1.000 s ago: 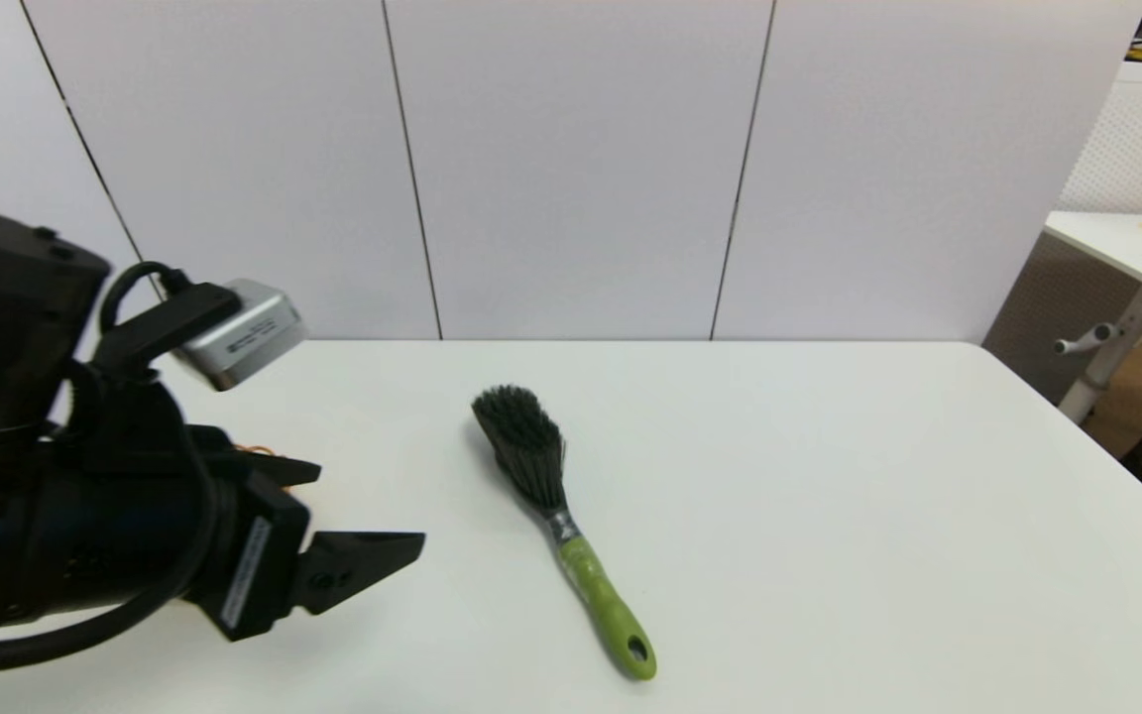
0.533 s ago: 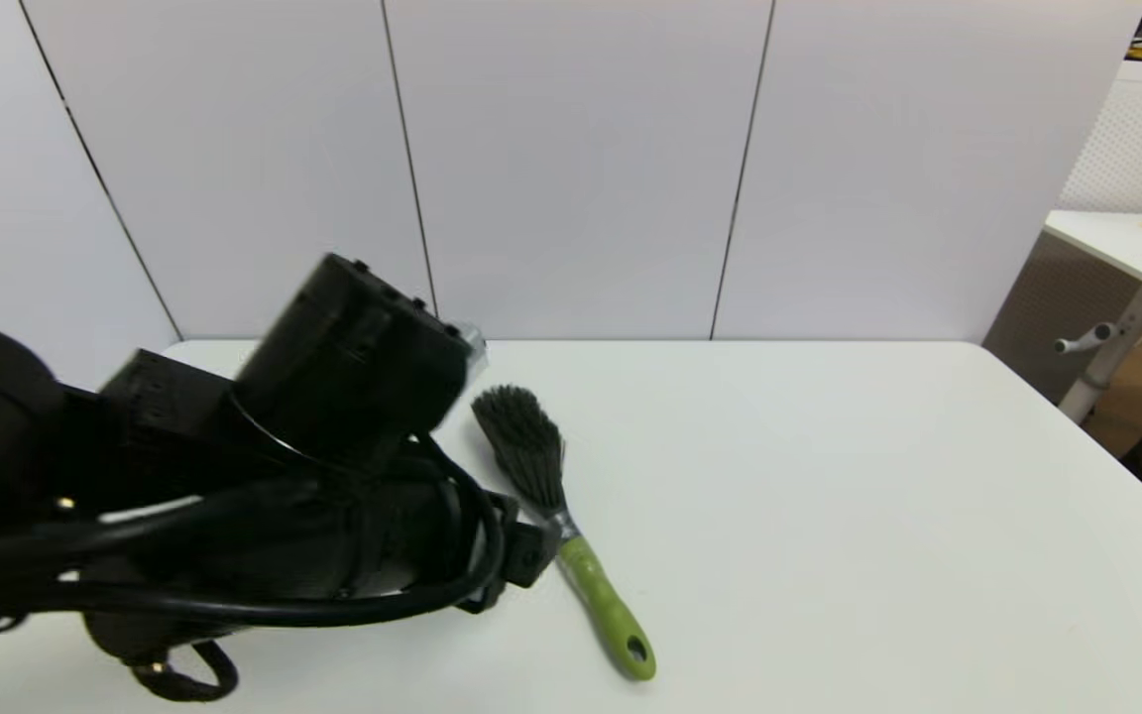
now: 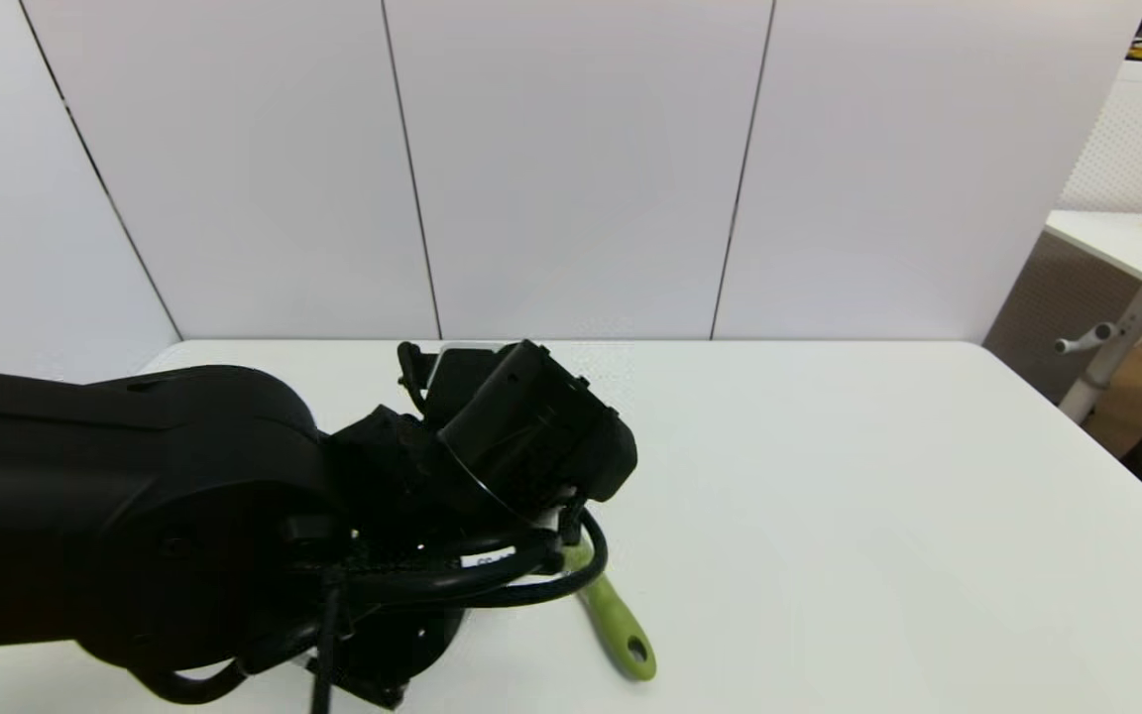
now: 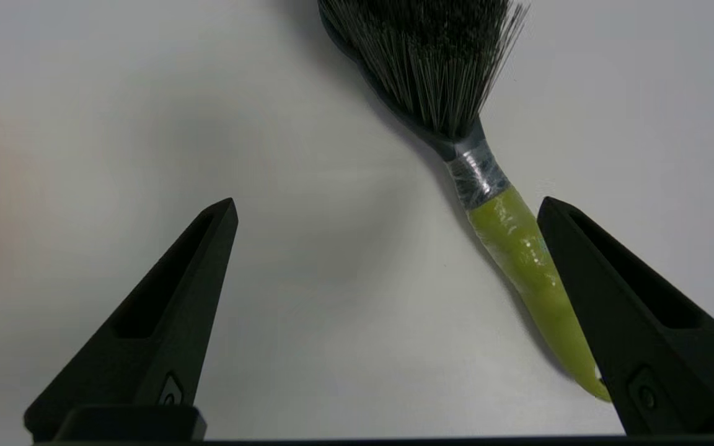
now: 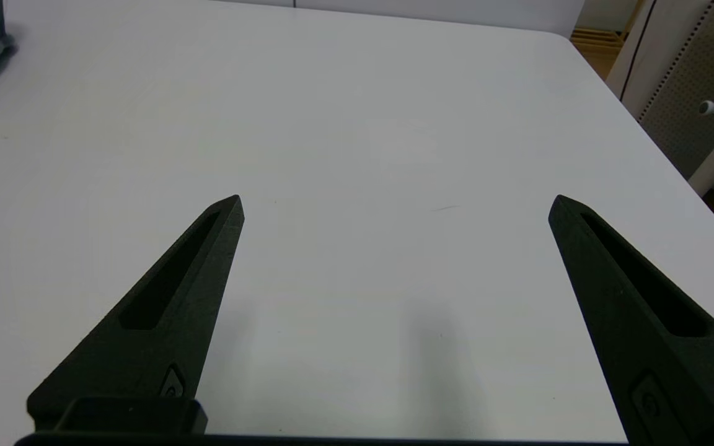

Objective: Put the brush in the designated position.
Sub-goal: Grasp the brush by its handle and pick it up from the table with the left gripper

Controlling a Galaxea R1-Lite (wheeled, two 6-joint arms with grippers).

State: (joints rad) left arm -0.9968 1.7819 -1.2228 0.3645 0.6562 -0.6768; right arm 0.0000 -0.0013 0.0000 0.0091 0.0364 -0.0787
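Black left arm fills the left side of the head view, reaching over the white table and hiding most of the brush; only the lime-green handle end with its oval hole pokes out past the wrist. From the left wrist cam, the left gripper has its fingers spread wide and empty, hanging above the brush. The brush lies flat on the table, the grey neck and handle inside the gap, close to one finger, bristles fanning out beyond the tips. Over on the right, the right gripper is wide too, holding nothing, with bare tabletop ahead of it.
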